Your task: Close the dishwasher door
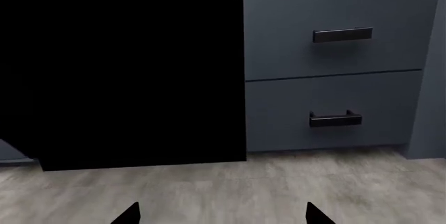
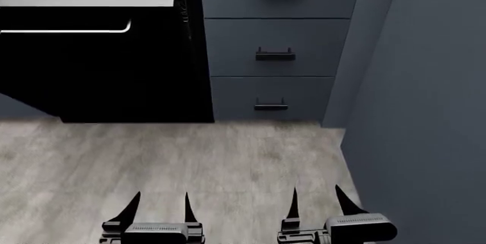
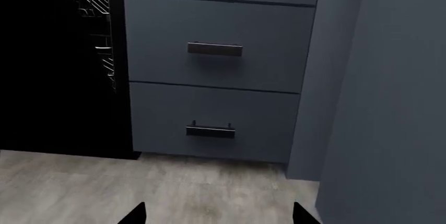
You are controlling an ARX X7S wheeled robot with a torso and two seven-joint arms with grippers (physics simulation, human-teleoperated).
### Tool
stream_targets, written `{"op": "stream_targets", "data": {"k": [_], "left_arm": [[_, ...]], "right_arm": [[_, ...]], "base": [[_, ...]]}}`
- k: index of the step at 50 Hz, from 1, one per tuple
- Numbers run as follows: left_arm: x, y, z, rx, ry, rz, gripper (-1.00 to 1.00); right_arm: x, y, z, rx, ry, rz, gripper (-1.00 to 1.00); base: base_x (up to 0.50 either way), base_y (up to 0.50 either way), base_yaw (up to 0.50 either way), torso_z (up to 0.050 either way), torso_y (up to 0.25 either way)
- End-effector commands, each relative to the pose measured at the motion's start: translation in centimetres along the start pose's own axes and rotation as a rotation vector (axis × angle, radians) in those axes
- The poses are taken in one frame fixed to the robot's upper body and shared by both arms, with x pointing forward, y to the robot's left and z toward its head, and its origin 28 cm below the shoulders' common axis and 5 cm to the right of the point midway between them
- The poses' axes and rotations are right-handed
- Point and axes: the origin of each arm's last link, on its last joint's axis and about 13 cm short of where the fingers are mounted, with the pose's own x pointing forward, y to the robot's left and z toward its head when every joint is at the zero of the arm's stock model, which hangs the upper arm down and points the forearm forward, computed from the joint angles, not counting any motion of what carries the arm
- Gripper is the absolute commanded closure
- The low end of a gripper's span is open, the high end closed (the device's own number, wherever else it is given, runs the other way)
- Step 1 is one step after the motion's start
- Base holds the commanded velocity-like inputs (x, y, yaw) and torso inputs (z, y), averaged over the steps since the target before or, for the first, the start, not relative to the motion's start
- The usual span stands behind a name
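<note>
The dishwasher door (image 2: 99,67) is a wide glossy black panel at the upper left of the head view, hanging open, with a silver top edge and a long thin silver bar handle (image 2: 68,30). Racks show behind it. It also fills about the left half of the left wrist view (image 1: 118,67) and the edge of the right wrist view (image 3: 56,78). My left gripper (image 2: 161,207) is open and empty, low over the floor, well short of the door. My right gripper (image 2: 317,203) is open and empty beside it. Only fingertips show in the wrist views (image 1: 129,214) (image 3: 136,214).
Grey-blue drawer fronts (image 2: 277,45) with short black handles stand right of the door, also in the wrist views (image 1: 335,31) (image 3: 216,46). A tall grey-blue cabinet side (image 2: 425,85) runs along the right. Grey wood floor (image 2: 190,158) lies between me and the cabinets.
</note>
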Motion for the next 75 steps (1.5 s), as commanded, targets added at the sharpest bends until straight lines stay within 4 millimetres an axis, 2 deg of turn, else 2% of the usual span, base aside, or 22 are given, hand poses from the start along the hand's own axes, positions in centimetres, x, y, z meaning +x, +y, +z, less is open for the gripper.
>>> {"op": "stream_targets", "data": {"k": [1, 37, 42, 75], "left_arm": [[-0.10, -0.01, -0.02, 0.002, -0.001, -0.003, -1.00], [-0.63, 0.14, 0.35, -0.030, -0.015, 0.018, -1.00], [-0.59, 0.10, 0.53, -0.033, -0.005, 0.020, -1.00], [-0.84, 0.23, 0.68, -0.009, -0.029, 0.011, -1.00]], "right_arm": [[-0.14, 0.01, 0.03, -0.003, 0.000, 0.000, -1.00], [-0.81, 0.28, 0.63, 0.003, -0.033, 0.014, -1.00], [-0.72, 0.11, 0.55, 0.009, -0.028, 0.000, -1.00], [-1.07, 0.30, 0.97, -0.008, -0.053, 0.023, -1.00]], "base": [[0.00, 0.00, 0.00, -0.050, 0.000], [0.00, 0.00, 0.00, -0.050, 0.000], [0.00, 0.04, 0.00, 0.000, 0.000], [0.00, 0.50, 0.00, 0.000, 0.000]]}}
